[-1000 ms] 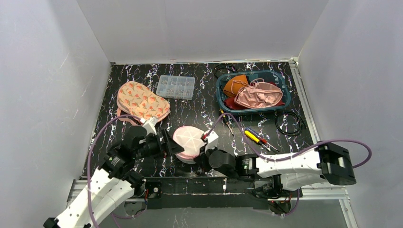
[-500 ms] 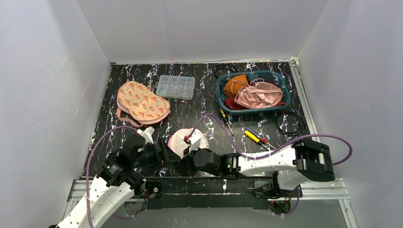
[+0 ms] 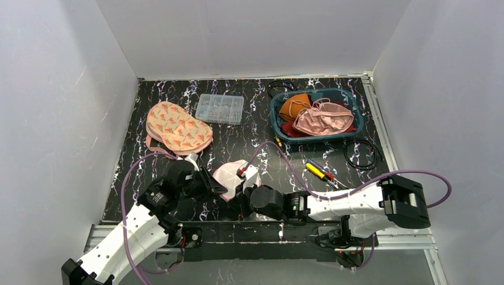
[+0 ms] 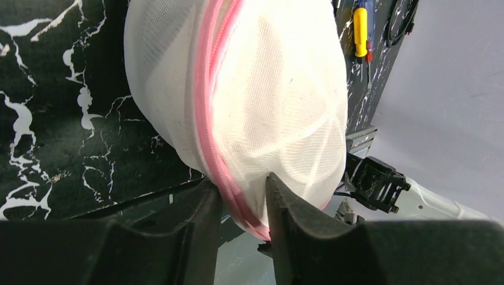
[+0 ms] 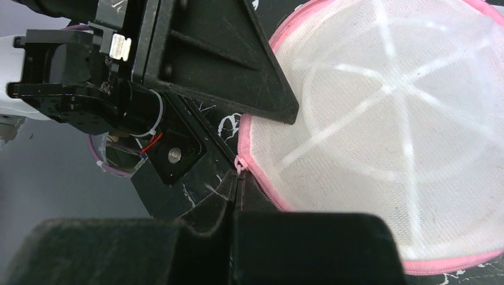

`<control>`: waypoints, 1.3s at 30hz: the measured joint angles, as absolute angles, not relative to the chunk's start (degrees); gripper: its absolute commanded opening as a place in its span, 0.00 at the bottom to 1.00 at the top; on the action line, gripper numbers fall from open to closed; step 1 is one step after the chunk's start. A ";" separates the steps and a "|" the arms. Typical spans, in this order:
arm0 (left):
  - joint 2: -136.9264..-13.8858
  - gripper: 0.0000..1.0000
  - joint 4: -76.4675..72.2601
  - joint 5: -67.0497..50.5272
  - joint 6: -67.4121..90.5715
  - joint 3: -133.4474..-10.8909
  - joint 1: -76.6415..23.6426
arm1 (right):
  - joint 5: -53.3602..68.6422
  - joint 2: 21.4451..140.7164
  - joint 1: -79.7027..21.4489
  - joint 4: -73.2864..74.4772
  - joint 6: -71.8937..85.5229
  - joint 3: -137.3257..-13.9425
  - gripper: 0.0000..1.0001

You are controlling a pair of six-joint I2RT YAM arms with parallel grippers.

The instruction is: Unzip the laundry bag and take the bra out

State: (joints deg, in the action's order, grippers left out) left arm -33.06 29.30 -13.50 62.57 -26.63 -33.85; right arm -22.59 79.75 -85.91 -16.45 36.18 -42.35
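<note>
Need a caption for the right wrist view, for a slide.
Right gripper shut on the pink zipper pull of the white mesh laundry bag; left gripper is closing on the bag's rim.

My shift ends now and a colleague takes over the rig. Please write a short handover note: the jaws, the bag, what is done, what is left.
Left gripper: jaws closing on the pink-trimmed edge of the laundry bag.
Right gripper: jaws shut, tips at the zipper pull; a firm hold cannot be confirmed.
Bag: between both arms, near the front edge of the table.
Done: grippers at the bag; zipper looks closed.
Left: pull the zipper open and take out the bra, not visible through the mesh.
</note>
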 measured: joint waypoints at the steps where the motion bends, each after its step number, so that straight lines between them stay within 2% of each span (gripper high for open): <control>1: -33.50 0.19 28.56 -13.08 62.65 -26.63 -33.85 | -22.81 79.02 -85.91 -16.29 36.23 -41.87 0.01; 4: -33.98 0.02 27.31 -12.34 63.05 -26.63 -33.87 | -23.59 77.84 -85.91 -15.70 36.25 -41.30 0.01; 5: -34.11 0.00 26.89 -12.23 63.07 -26.65 -33.87 | -23.92 77.49 -85.89 -15.22 36.25 -41.30 0.01; 26: -39.64 0.00 22.28 -14.59 57.32 -31.79 -33.89 | -35.44 58.94 -86.13 2.35 38.87 -34.63 0.01; 33: -45.54 0.00 19.16 -17.12 54.92 -34.63 -33.87 | -37.82 53.93 -86.17 5.56 38.89 -33.67 0.01; 34: -46.54 0.02 18.44 -17.47 54.52 -35.00 -33.87 | -38.04 53.84 -86.17 5.56 38.92 -33.47 0.01; 37: -49.56 0.38 16.73 -18.52 53.52 -35.24 -33.87 | -38.22 54.43 -86.17 5.50 39.00 -32.82 0.01; 39: -50.85 0.56 16.47 -19.03 52.77 -35.22 -33.87 | -38.19 55.68 -86.17 5.04 39.00 -32.80 0.01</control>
State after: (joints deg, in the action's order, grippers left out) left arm -50.85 16.47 -19.03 52.77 -35.22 -33.87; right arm -38.20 55.68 -86.17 5.04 39.00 -32.80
